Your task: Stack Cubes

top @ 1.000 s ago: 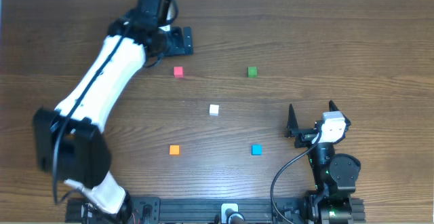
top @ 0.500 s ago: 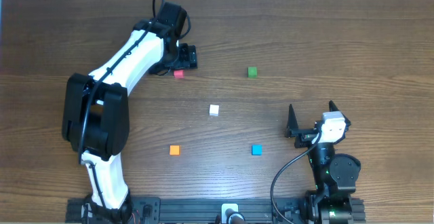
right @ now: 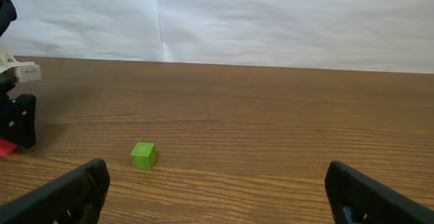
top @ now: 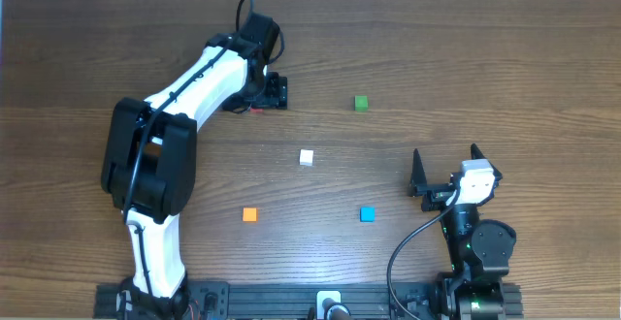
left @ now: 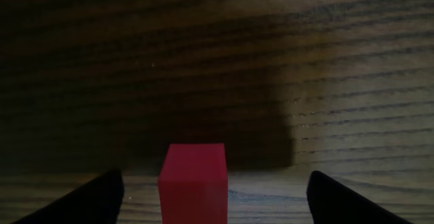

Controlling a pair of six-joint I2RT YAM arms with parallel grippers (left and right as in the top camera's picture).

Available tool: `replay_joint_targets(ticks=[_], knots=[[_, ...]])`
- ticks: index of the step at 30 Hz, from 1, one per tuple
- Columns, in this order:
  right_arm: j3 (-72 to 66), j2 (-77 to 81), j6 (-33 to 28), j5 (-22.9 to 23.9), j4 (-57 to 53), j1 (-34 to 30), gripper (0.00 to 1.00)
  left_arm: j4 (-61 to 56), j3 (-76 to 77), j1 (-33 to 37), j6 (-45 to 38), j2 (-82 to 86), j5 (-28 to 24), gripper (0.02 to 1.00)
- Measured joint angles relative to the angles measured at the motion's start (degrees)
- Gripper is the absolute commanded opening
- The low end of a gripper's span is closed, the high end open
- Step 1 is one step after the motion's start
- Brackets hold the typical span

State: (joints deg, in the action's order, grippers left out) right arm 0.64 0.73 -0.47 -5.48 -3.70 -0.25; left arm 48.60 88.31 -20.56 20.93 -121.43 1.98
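Red cube now sits between the left gripper's spread fingers, not yet clamped; a second ago that gripper hung off at eleven o'clock of it, and it has swung in and dropped low; a close looks next; white cube waits at five o'clock; right gripper parked, fingers apart.

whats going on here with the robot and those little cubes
The left gripper is low over the small red cube, open, with a finger on each side of it. The right gripper rests open near its base. The green cube, white cube, orange cube and blue cube lie apart on the wooden table; nothing is stacked.
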Motion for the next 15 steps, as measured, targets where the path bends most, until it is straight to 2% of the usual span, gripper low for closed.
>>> replay_joint_targets(ticks=[6,15], knots=[[-0.02,0.0,-0.04,-0.02,0.02,0.0,0.991,0.0,0.07,0.0,-0.39,-0.22,0.46,0.728],[-0.02,0.0,-0.02,-0.02,0.02,0.0,0.993,-0.15,0.09,0.11,-0.52,-0.96,1.07,0.516]])
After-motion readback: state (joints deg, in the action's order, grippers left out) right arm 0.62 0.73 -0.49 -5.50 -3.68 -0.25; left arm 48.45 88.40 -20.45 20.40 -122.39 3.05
